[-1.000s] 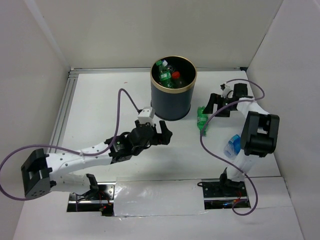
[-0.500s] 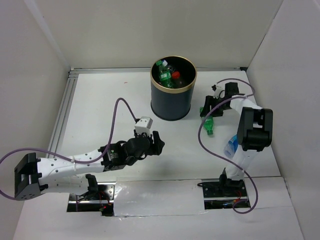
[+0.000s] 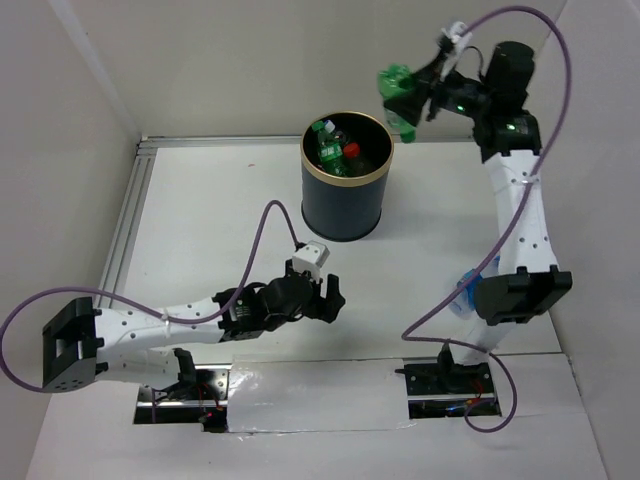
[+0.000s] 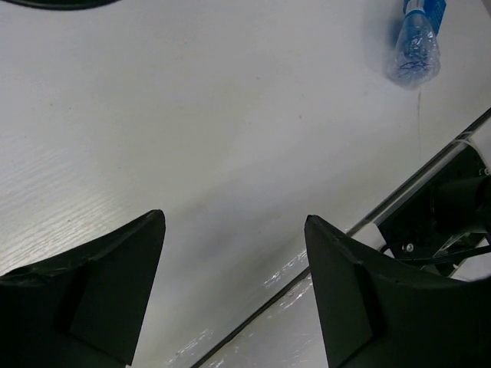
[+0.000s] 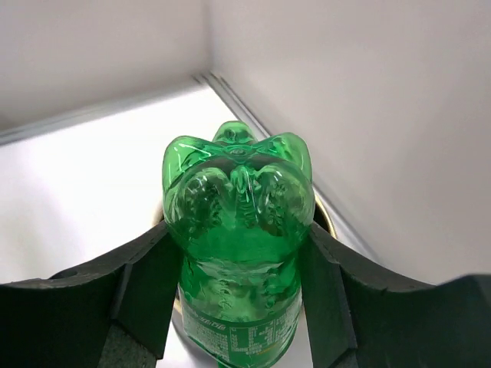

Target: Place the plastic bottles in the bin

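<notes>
From above, the right end effector (image 3: pixel 422 88) hangs high at the back, pinching a green bottle (image 3: pixel 398 97) by its sides. The bottle sits in the air just off the 1 o'clock edge of the bin (image 3: pixel 345 205). Inside the bin lie several bottles (image 3: pixel 338 150), green ones and one with a red cap. The left end effector (image 3: pixel 328 298) hovers low over the tabletop (image 3: pixel 200 220) at 6 o'clock from the bin, fingers spread and empty. A blue-tinted bottle (image 3: pixel 462 295) lies at 4 o'clock from the bin, partly hidden by the right arm.

The left wrist view shows both fingers (image 4: pixel 92 299) wide apart over bare white tabletop, with the blue-tinted bottle on its side at 1 o'clock.

In the right wrist view the green bottle fills the middle, its lobed base toward the camera, with both dark fingers (image 5: pixel 146 284) pressed against its sides.
</notes>
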Tool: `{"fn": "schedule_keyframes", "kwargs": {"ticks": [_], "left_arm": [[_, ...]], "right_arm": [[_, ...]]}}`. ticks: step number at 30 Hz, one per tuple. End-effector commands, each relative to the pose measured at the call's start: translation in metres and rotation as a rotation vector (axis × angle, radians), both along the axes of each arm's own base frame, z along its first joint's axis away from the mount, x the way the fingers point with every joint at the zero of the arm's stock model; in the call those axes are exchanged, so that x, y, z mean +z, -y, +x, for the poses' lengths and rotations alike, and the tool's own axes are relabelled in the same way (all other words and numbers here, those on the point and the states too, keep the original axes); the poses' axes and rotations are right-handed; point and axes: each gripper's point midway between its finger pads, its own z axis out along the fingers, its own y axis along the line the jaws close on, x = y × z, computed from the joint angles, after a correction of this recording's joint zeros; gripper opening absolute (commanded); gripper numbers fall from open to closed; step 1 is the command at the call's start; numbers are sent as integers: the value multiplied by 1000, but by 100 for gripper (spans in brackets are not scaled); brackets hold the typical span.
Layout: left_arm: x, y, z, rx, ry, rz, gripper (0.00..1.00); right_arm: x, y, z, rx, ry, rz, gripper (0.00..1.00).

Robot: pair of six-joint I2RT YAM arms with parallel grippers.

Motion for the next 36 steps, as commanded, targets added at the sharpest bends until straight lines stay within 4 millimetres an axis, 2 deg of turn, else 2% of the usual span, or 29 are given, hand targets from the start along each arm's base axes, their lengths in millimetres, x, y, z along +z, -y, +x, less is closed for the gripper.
{"fn": "schedule_keyframes", "kwargs": {"ticks": [1,4,5,6,7,9,10,11,12,13,14,15,16,17,19,20,21,22,23,25,26,27,28,30,31,32,33,34,36], "left_arm": [[38,26,6,-65,96,-47,86],[54,37,12,-87,152,-50,91],[57,40,14,-92,165,-52,91],[54,46,15,-112,181,-33,92],[67,54,19,-115,209,-63,94],[72,68,20,-146,228,-75,95],[64,78,23,-167,232,-55,95],[78,91,24,-180,244,-94,95],[77,99,26,-214,242,-91,94],[77,109,26,-241,242,-88,92],[75,123,33,-251,234,-87,91],[74,132,33,-270,228,-90,87],[72,140,33,-304,214,-98,75],[77,148,32,-325,213,-113,68],[60,155,33,-343,168,-106,49],[60,156,30,-349,149,-121,33],[55,156,33,-344,133,-120,27],[55,157,31,-353,122,-128,23],[46,152,34,-340,101,-111,23],[37,149,30,-353,79,-89,32],[35,146,34,-344,74,-81,43],[31,144,33,-344,62,-65,60],[26,142,30,-352,53,-58,67],[18,141,30,-353,40,-39,73],[11,139,26,-364,23,-25,74],[9,137,26,-364,17,-17,74],[9,136,28,-366,13,-20,74],[7,135,27,-366,6,-11,74],[4,133,26,-366,-1,-2,74]], "right_arm": [[-36,-62,40,102,-82,28,32],[-64,-85,59,92,-98,-14,48],[-78,-85,67,79,-122,-28,62],[-83,-84,72,63,-131,-32,74],[-89,-83,74,53,-145,-36,82],[-96,-75,77,32,-166,-40,100],[-91,-70,75,30,-156,-36,100],[-76,-58,71,7,-134,-31,100],[-67,-49,69,-28,-135,-15,100],[-67,-36,69,-83,-158,-7,100],[-60,-13,70,-148,-168,15,100],[-49,2,57,-180,-182,31,100],[-49,16,51,-202,-211,41,100],[-65,48,50,-283,-280,52,99],[-91,77,26,-363,-391,22,74],[-137,94,16,-423,-508,-9,57],[-151,117,-4,-501,-559,-23,21],[-173,131,-17,-554,-612,-49,6],[-219,157,-37,-639,-710,-117,0],[-241,182,-71,-750,-772,-169,0],[-254,193,-84,-794,-806,-191,0],[-272,213,-106,-884,-862,-209,7],[-279,219,-118,-923,-901,-209,21],[-295,234,-139,-1003,-965,-212,38],[-293,239,-146,-1041,-962,-211,49],[-295,245,-150,-1094,-971,-197,79],[-300,255,-155,-1161,-984,-223,89],[-307,260,-164,-1198,-1008,-227,98],[-313,275,-169,-1264,-1024,-223,100]]}}
